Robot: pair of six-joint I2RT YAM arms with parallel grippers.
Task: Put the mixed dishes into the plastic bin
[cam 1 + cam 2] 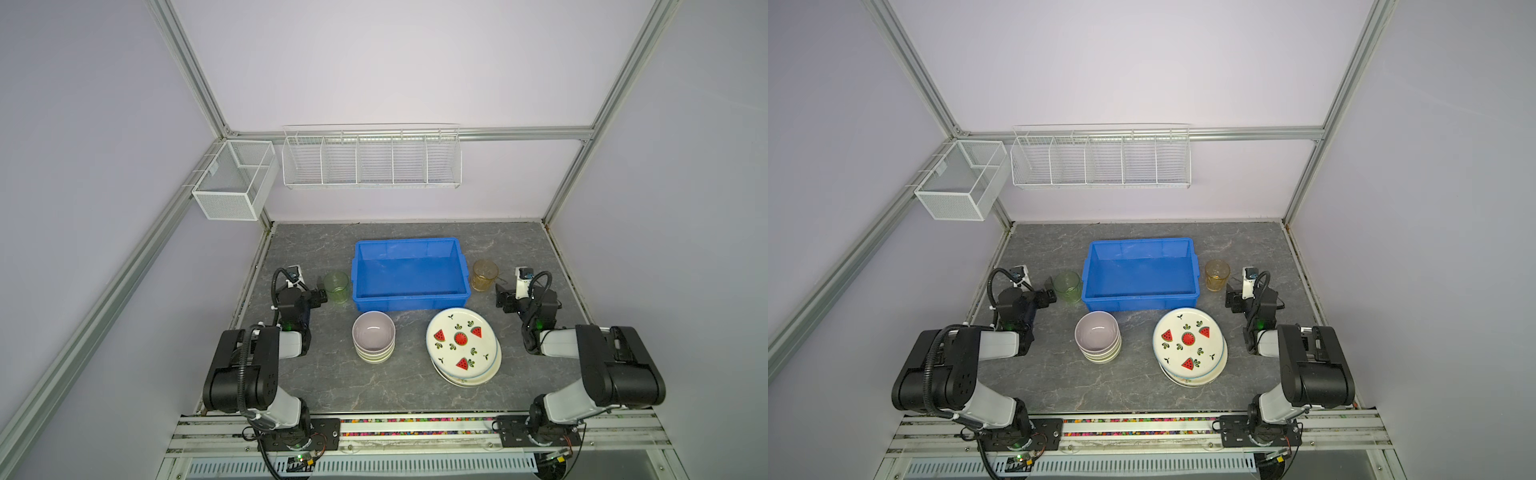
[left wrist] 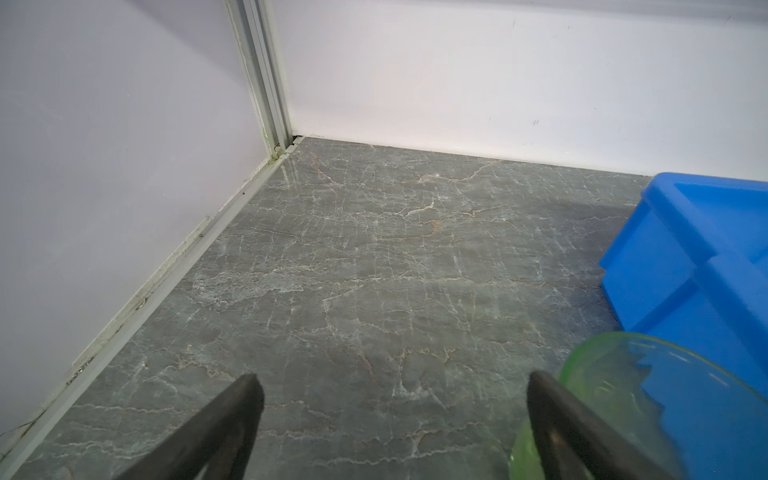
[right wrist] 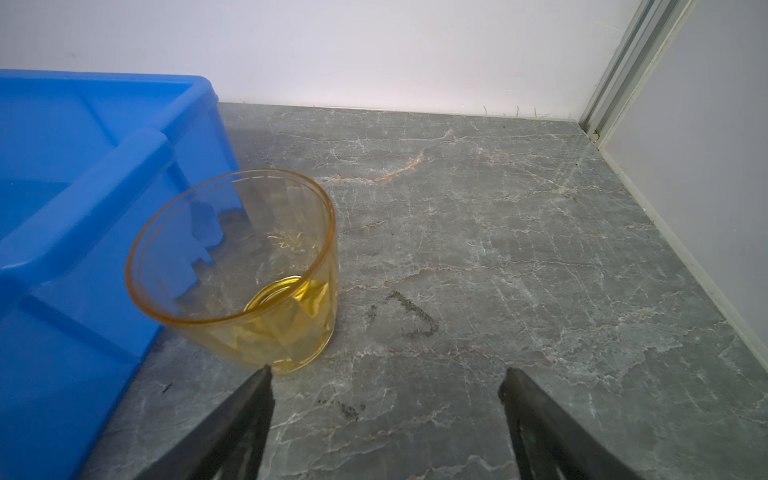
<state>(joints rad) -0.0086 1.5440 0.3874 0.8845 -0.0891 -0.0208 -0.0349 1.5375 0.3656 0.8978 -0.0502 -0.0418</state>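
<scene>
1. The plastic bin (image 1: 409,272) sits mid-table, towards the back, and is empty. Every dish is outside it.
2. The green cup (image 1: 336,286) stands upright just beside the bin's left wall, and the amber cup (image 1: 484,275) just beside its right wall. The nested bowls (image 1: 374,336) and the skewed stack of plates (image 1: 461,345), watermelon print on top, lie near the bin's front wall.
3. The left tool (image 2: 392,386) is spread wide and holds nothing. One finger lies against the outside of the green cup, though contact cannot be judged. Closing or advancing from here would likely shove or tip the cup against the bin.
4. The right tool (image 3: 388,374) is also wide open and empty, and the amber cup stands off its centre line. A straight advance could clip the cup with one finger.
5. Lifting the top bowl may drag the next one up with it. The plates' thin rims could slip, or catch the bin's flared rim.
6. No brand or readable writing shows anywhere. The only marks are faint dark smudges (image 3: 409,316) on the table (image 1: 316,374).
</scene>
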